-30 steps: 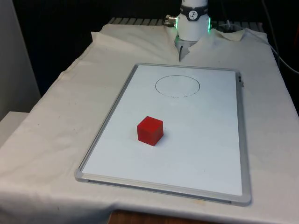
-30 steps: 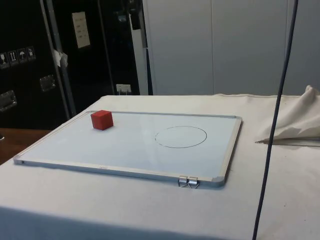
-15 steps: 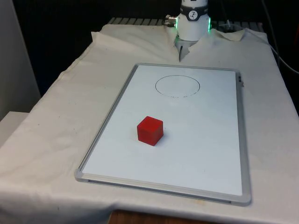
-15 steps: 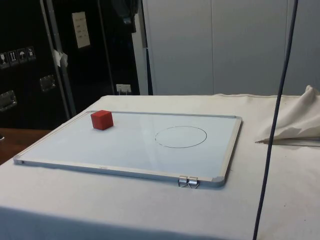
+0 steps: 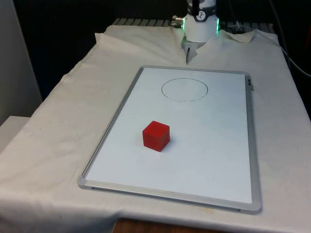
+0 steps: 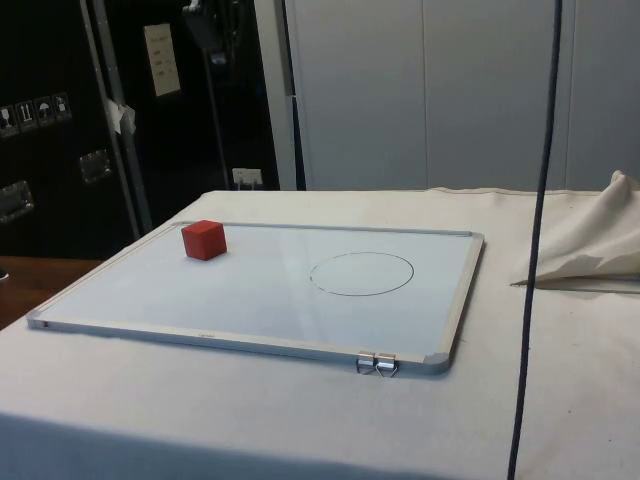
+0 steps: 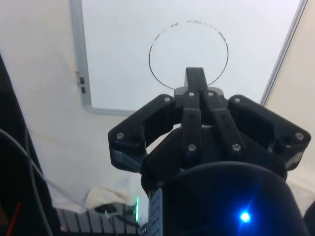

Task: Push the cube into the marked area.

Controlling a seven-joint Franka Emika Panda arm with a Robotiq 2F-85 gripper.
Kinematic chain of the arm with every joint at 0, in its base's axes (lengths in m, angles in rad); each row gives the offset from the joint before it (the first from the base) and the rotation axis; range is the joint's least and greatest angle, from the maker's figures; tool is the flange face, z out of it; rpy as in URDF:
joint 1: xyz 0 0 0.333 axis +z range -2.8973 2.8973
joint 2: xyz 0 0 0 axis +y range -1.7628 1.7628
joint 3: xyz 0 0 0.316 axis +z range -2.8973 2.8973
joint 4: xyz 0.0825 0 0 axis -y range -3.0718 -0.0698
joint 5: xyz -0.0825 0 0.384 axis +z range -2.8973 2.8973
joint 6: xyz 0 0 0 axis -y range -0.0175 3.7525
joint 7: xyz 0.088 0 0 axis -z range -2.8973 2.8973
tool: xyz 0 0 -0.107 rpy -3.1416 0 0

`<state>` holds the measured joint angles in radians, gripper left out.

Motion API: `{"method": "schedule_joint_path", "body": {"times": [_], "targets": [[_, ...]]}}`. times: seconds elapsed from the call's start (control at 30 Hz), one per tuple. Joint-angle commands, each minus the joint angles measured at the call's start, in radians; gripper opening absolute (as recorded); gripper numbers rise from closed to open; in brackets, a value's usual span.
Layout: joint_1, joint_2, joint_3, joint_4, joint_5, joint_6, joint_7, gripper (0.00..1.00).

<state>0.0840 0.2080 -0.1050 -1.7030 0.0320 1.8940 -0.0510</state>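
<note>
**Entry: red cube, whiteboard, circle target — risks logged**

- Cube (image 5: 156,136): red, sat on the whiteboard (image 5: 218,145) nr its middle, toward the front view's left edge; well apart from the marked circle (image 5: 184,89), which lay at the board's far end.
- Gripper (image 7: 196,81): we saw it high above the circle in the wrist view; jaws closed, tips together, holding nothing. No contact w/ cube.
- Tabletop (image 5: 63,121): white cloth, board loose on it.

Risks, as we judged them:
1. Off-centre push → cube could rotate & slide past the circle's side.
2. Slick board → overshoot beyond the far arc.
3. Jaws set too low → could scrape or shift the board on the cloth, moving the target.
4. Contact too high → cube could tip.
</note>
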Motion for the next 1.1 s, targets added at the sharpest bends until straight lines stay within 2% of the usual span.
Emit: {"method": "schedule_joint_path", "body": {"times": [0.0,0.13,0.17,0.43,0.47,0.73,0.77,0.8,0.97,1.0,1.03,1.07], "targets": [[-0.001,0.016,-0.001,0.01,-0.005,0.015,0.0,0.0],[-0.001,0.053,-0.002,0.032,-0.007,0.047,0.0,0.0],[-0.001,0.045,-0.001,0.026,-0.002,0.042,0.0,0.0],[-0.002,0.15,-0.008,0.092,-0.011,0.134,-0.001,0.0],[-0.001,0.145,-0.008,0.087,-0.008,0.132,0.0,0.0],[-0.011,0.246,-0.016,0.162,0.0,0.18,-0.014,0.0],[-0.006,0.245,-0.02,0.161,-0.006,0.181,-0.009,0.0],[-0.013,0.269,-0.019,0.183,0.004,0.185,-0.019,0.0],[-0.024,0.346,-0.033,0.248,0.029,0.205,-0.045,0.0],[-0.025,0.358,-0.036,0.257,0.035,0.209,-0.05,0.0],[-0.017,0.348,-0.042,0.249,0.027,0.207,-0.043,0.0],[-0.025,0.369,-0.039,0.267,0.04,0.213,-0.054,0.0]]}}
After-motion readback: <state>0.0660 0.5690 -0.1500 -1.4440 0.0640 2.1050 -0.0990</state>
